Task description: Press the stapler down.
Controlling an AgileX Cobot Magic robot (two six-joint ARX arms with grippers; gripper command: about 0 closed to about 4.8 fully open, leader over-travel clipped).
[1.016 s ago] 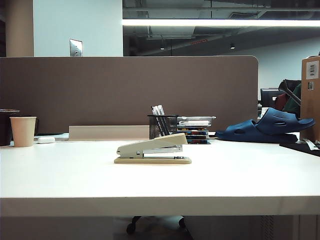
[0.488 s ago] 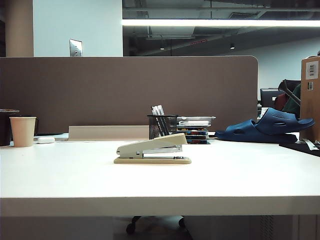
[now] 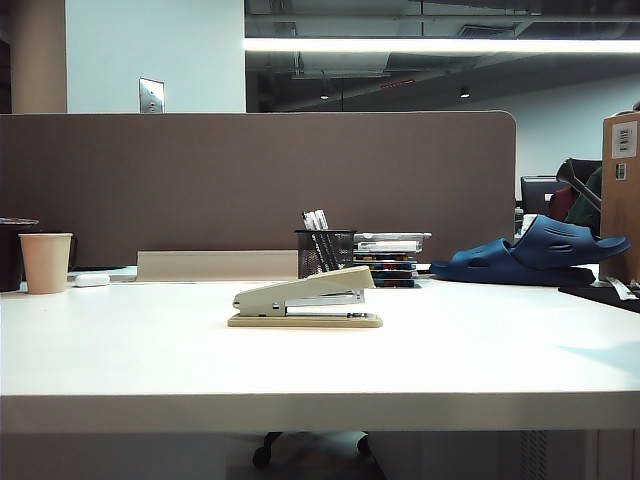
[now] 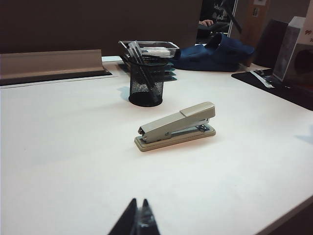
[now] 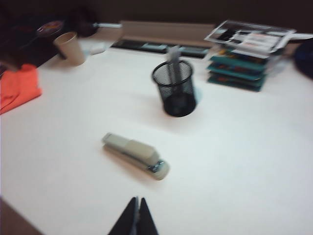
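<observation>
The stapler (image 3: pixel 306 299) lies flat mid-surface (image 3: pixel 150 350), arm raised, untouched. A pen cup (image 3: pixel 325 253) stands just behind it at 12 o'clock, a paper cup (image 3: pixel 46 262) far off at 9. Left end effector (image 4: pixel 139 215) and right end effector (image 5: pixel 135 215) hover well short of it, fingers pressed together, holding nothing

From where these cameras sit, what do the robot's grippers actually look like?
Very little shows. The left gripper appears as two thin, dark, pointed fingertips forming a narrow wedge. The right gripper looks the same: two slim black tips tapering to points. No cables, markings or arm bodies are visible, and neither arm shows in the exterior view.
</observation>
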